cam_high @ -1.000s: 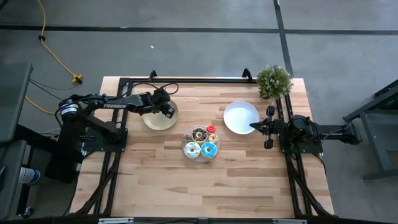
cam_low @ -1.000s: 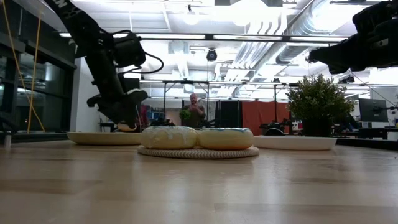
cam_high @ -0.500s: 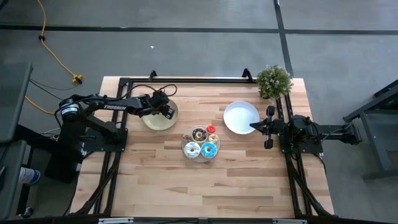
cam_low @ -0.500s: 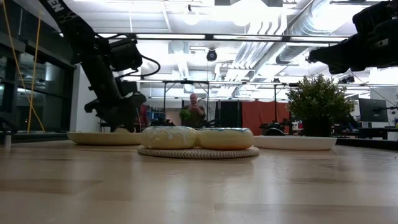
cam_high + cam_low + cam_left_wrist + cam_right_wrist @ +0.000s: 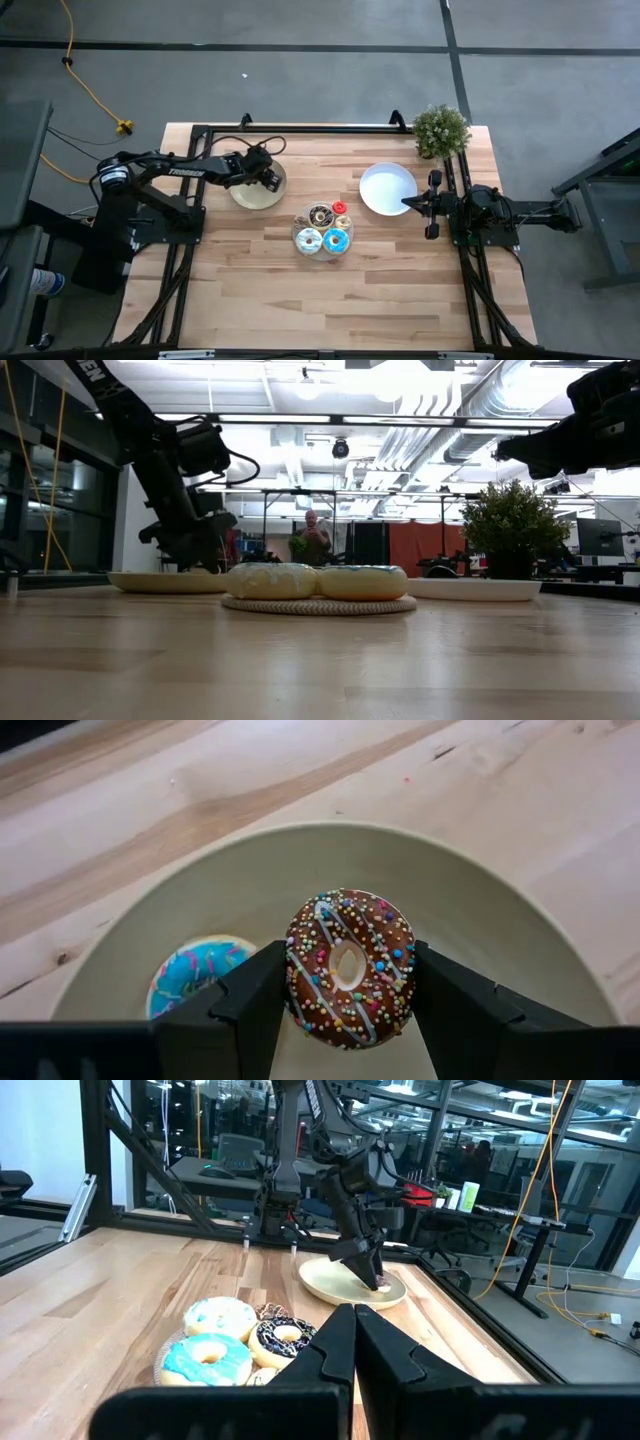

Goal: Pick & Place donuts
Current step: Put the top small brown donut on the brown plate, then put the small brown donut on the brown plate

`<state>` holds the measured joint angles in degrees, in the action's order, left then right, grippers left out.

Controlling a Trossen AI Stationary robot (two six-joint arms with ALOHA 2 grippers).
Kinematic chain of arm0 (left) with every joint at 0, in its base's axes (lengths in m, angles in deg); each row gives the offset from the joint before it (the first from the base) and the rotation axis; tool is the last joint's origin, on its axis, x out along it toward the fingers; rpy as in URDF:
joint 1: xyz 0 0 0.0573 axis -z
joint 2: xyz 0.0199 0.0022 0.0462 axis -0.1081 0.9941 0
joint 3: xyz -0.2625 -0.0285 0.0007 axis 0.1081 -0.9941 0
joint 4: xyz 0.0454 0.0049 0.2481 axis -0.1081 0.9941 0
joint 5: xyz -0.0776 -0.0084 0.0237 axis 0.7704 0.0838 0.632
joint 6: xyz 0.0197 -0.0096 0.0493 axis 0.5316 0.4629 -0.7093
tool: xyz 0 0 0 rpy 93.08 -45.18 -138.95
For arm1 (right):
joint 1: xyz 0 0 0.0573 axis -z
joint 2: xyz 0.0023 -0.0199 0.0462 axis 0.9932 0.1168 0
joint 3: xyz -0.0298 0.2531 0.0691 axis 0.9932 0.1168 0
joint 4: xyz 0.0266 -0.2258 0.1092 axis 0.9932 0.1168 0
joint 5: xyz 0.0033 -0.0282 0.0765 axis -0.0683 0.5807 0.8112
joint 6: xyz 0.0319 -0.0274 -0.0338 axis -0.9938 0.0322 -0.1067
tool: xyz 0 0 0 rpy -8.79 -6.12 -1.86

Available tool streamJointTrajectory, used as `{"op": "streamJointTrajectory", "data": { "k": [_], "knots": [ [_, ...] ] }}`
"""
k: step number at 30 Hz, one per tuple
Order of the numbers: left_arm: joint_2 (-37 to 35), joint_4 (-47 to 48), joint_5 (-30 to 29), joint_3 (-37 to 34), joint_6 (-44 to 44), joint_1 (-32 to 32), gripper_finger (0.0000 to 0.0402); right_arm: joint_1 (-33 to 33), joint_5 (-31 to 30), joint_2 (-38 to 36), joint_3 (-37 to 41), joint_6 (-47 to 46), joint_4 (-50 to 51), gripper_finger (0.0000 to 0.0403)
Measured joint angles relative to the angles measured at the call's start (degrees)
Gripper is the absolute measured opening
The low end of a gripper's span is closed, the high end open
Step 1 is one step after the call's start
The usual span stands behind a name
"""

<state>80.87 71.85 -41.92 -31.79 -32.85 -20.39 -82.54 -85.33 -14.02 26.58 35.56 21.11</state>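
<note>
My left gripper [image 5: 270, 181] hangs over the tan plate [image 5: 250, 194] at the table's far left, shut on a chocolate donut with coloured sprinkles [image 5: 350, 967]. A blue iced donut [image 5: 195, 975] lies flat on that plate beside it. Several more donuts, white, blue, chocolate and red [image 5: 322, 230], sit on a small woven mat at the table's middle [image 5: 318, 603]. My right gripper [image 5: 405, 203] waits shut at the near right rim of the white plate [image 5: 384, 186], touching nothing. My left gripper pinches the chocolate donut across its ring, one finger [image 5: 255, 1000] on each outer side [image 5: 300, 982], coming from above and pointing down. The donut lies level with its iced face up, low over the tan plate [image 5: 480, 910]; whether it touches the plate I cannot tell.
A potted plant [image 5: 440, 130] stands at the far right corner. The white plate [image 5: 470, 588] lies right of the mat. Bare wood stretches across the whole near half of the table [image 5: 330, 300]. A person [image 5: 315, 540] stands in the room beyond.
My left gripper has sunk a little over the tan plate, still shut on the chocolate donut. The right arm and the donuts on the mat have kept still.
</note>
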Motion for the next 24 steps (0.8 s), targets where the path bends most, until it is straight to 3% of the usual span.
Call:
{"op": "streamJointTrajectory", "data": {
  "k": [4,15,24],
  "knots": [
    [1.2,-1.7,2.3,0.0,-0.8,0.0,0.0208,0.0,0.0,0.0,0.0,0.0,0.0,0.0],
    [1.4,-1.9,0.7,0.0,-1.0,0.0,0.0299,0.0,0.0,0.0,0.0,0.0,0.0,0.0],
    [-3.0,-2.6,4.0,0.4,-8.3,0.0,0.0308,0.0,0.0,0.0,0.0,0.0,0.0,0.0]
  ]
}}
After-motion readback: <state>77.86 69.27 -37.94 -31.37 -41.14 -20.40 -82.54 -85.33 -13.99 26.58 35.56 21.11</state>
